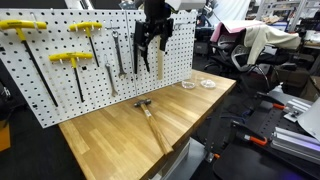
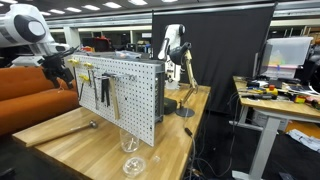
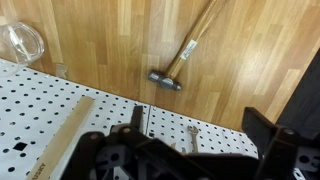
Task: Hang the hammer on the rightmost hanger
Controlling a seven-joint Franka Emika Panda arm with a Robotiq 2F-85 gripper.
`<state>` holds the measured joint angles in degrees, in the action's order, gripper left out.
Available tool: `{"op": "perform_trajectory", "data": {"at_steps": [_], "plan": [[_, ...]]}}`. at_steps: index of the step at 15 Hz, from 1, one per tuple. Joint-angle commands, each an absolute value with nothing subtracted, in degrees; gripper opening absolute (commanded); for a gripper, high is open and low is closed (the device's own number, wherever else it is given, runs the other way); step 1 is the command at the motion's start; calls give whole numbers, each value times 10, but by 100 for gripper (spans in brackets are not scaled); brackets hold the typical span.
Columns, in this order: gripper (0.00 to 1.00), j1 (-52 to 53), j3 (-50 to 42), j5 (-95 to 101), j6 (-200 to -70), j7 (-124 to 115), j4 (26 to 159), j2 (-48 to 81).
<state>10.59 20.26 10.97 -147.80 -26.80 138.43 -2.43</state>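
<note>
Right now the gripper (image 1: 150, 45) hangs in front of the upper part of the pegboard (image 1: 60, 85), toward the end farthest from the yellow T-handled tools (image 1: 70, 58). Its 2 fingers stand well apart and nothing sits between them; the wrist view shows the same, with the gripper (image 3: 196, 120) spread wide over the white, hole-dotted pegboard (image 3: 60, 95) and holding nothing.

The hammer (image 1: 152, 118) is not on the pegboard. It lies flat on the wooden table (image 1: 110, 135) in front of the pegboard's foot, clear of the gripper. The small dark head is the end nearer the pegboard, and the long pale handle runs away from it toward the table's front edge. In the wrist view the hammer (image 3: 185, 55) shows plainly on the table (image 3: 100, 30), head close to the pegboard's lower edge and handle slanting off. In an exterior view taken from the pegboard's end, the hammer (image 2: 62, 129) lies on the face side of the pegboard (image 2: 140, 95), with the gripper (image 2: 60, 70) above it.

A pale wooden piece (image 1: 157, 65) hangs on the pegboard just beneath the gripper. Beyond the pegboard's end, on the same table, sit a clear glass dish (image 1: 188, 86) and a second dish (image 1: 208, 84) beside it. The wrist view catches 1 clear glass (image 3: 20, 40) on the table near the pegboard's edge.
</note>
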Motion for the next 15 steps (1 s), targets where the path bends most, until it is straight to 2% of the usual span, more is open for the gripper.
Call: {"op": "perform_trajectory", "data": {"at_steps": [1, 7, 12, 13, 15], "plan": [[100, 120, 188, 109, -1477, -267, 1384, -25], [100, 119, 177, 140, -1459, -393, 1346, 39], [100, 162, 136, 131, -1453, -479, 1272, 153], [100, 162, 134, 120, -1477, -446, 1311, 119], [100, 173, 124, 119, -1479, -449, 1300, 139]]}}
